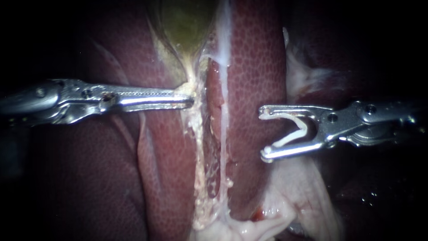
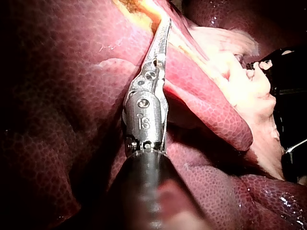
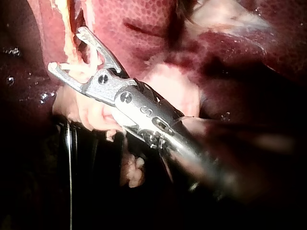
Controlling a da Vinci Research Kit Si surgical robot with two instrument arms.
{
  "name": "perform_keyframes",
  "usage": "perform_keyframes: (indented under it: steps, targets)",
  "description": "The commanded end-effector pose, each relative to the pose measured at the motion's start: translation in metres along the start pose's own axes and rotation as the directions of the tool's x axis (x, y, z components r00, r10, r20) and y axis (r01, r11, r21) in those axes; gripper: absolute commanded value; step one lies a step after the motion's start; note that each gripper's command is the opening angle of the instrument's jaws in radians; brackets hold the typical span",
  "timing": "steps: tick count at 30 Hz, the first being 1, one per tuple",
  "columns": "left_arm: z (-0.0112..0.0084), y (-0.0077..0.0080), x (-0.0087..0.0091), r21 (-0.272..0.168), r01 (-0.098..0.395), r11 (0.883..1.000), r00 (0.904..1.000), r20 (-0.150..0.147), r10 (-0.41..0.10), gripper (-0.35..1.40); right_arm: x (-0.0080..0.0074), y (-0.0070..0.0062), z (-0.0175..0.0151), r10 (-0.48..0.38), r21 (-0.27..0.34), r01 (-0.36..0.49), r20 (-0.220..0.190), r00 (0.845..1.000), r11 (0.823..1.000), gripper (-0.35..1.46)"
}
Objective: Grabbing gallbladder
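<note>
Gallbladder (image 1: 187, 22): greenish sac bedded in the liver (image 1: 254, 67), tapering to a pale, crumbly neck.
Left instrument (image 1: 191, 100): jaws pressed together on that neck, just below the sac. The bite looks shallow, at the jaw tips only.
Right instrument (image 1: 264, 134): well clear of the gallbladder, across a ridge of liver from the neck. Jaws spread wide, with a white clip (image 1: 290, 138) seated between them, a leg against each jaw.

Step, as judged: secure the grab. The grip should be on the neck wall, not on the loose pale fat beside it, which looks likely to shred. A fuller bite, then a gentle pull away from the sac's bed, should tension the neck without tearing. The right instrument is best held off from the gallbladder until the hold is firm.

Views:
- Endoscope view: the only one showing the sac and both instruments together.
- Left wrist view: left instrument (image 2: 165, 26) has its jaw tips sunk in yellowish tissue at the neck, with a liver lobe folded beside them. The endoscope flattens this depth.
- Right wrist view: right instrument (image 3: 64, 49) is over pale tissue away from the neck; I cannot tell whether it touches. The sac is not in this view.
</note>
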Motion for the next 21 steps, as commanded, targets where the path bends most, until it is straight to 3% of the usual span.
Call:
perform_keyframes:
  steps: [1,8,12,21]
  targets:
    - [-0.0001,-0.0001,-0.0001,-0.010,0.008,1.000,1.0000,-0.001,-0.008,-0.35,0.0000,0.0000,0.0000,0.000,0.000,0.000,0.000,1.000,1.000,0.60]
    - [-0.0011,-0.0002,-0.0011,-0.016,0.027,1.000,0.9996,-0.002,-0.027,-0.35,0.0000,0.0000,0.0000,0.000,0.000,0.000,0.000,1.000,1.000,0.60]
    - [-0.0026,0.0002,-0.0033,-0.018,0.041,0.999,0.9992,-0.006,-0.041,-0.35,0.0000,0.0000,0.0000,0.000,0.000,0.000,0.000,1.000,1.000,0.60]
    - [-0.0066,0.0014,-0.0077,-0.041,0.074,0.996,0.9968,0.033,-0.073,-0.35,0.0000,0.0000,0.0000,0.000,0.000,0.000,0.000,1.000,1.000,0.60]
